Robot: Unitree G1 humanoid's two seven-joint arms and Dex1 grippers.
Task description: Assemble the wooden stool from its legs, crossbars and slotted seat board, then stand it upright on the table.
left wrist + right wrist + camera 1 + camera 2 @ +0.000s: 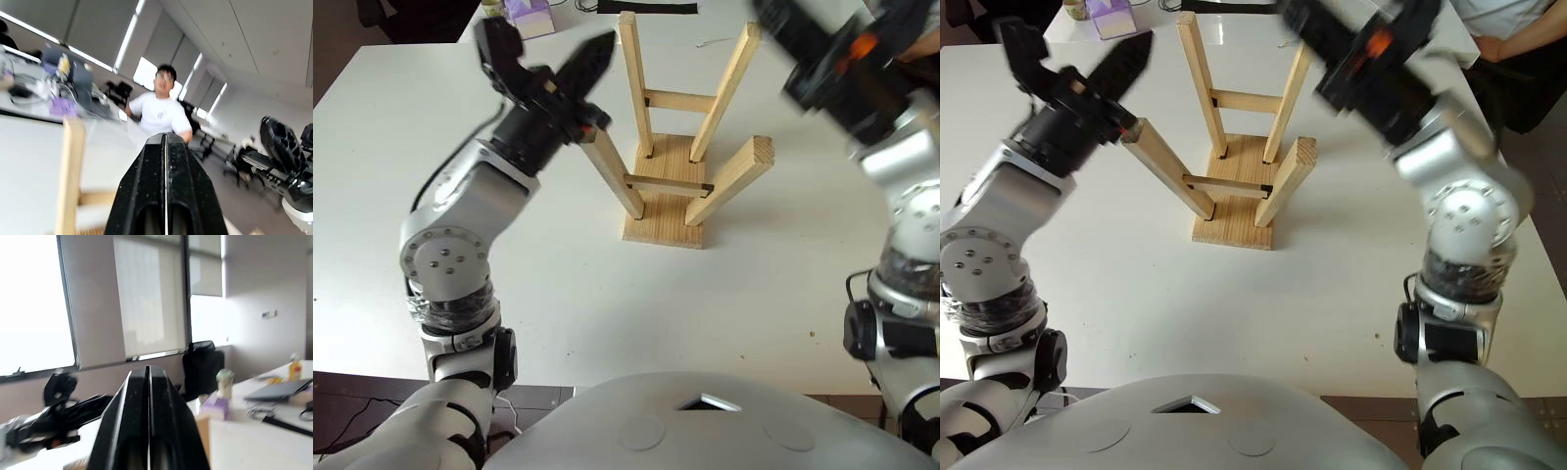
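a: how is the left gripper (pixel 165 142)?
b: its two black fingers are pressed together with only a thin seam between them, and nothing is held. it hangs above the worktop (pixel 558 294), left of the stool (pixel 675 166), tip pointing up and away from the robot.

a: close to anything?
b: the top end of the near-left leg (pixel 617 176) sits right by the base of that gripper. i cannot tell whether they touch.

a: and the right gripper (pixel 148 377)?
b: fingers together too, and empty. it is raised over the far side of the worktop, blurred in the head views. its tip shows near the top end of the far-right leg (pixel 724 93), and again i cannot tell if there is contact.

a: where exactly is the stool?
b: in the middle of the worktop, upside down. the seat board (pixel 664 217) lies flat on the surface and all four legs stand up from it, splaying outward toward their free ends.

a: the bars?
b: one crossbar (pixel 680 101) joins the far-left leg (pixel 635 83) to the far-right leg, partway up. a second crossbar (pixel 668 184) joins the near-left leg to the near-right leg (pixel 734 176), at about the same height.

a: anything else around?
b: a purple box (pixel 530 15) at the far edge of the worktop, well apart from the stool.
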